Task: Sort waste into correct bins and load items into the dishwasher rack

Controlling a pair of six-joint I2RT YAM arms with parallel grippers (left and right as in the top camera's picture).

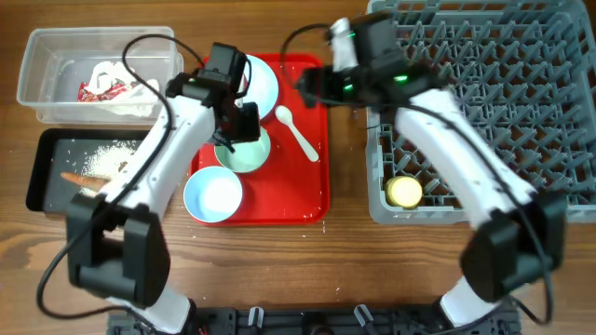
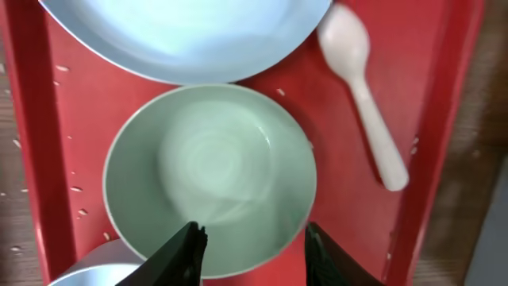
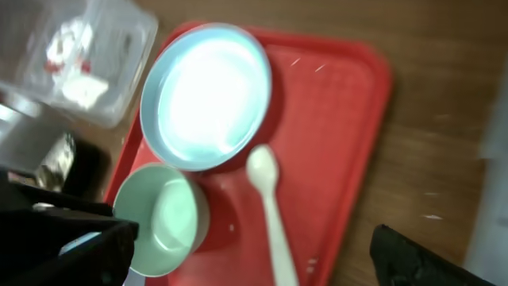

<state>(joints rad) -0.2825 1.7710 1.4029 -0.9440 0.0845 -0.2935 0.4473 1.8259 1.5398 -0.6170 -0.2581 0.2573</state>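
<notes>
- Left gripper (image 2: 252,232) sits closest to the lens, fingers apart, hanging over the far side of the green bowl (image 2: 210,159), clamped on nothing.
- Green bowl is upright and empty on the red tray (image 2: 341,199), far rim right against the pale blue plate (image 2: 190,32).
- White spoon (image 2: 365,103) lies flat on the tray, right of the bowl, scoop end toward the plate.
- Light blue bowl (image 1: 213,195) is at the tray's front-left, just beside the green one.
- Stray rice grains (image 2: 77,189) are on the tray.
- Right gripper (image 3: 255,234) has fingers spread wide, empty, hovering over the tray's far right side.
- Yellow cup (image 1: 404,192) is in the front-left corner of the grey rack (image 1: 484,93).
- Clear tub (image 1: 42,74) holds crumpled paper (image 1: 121,98) and a red wrapper (image 1: 93,88).
- Black tray (image 1: 42,172) holds a rice pile (image 1: 107,156) and an orange piece (image 1: 79,179).
</notes>
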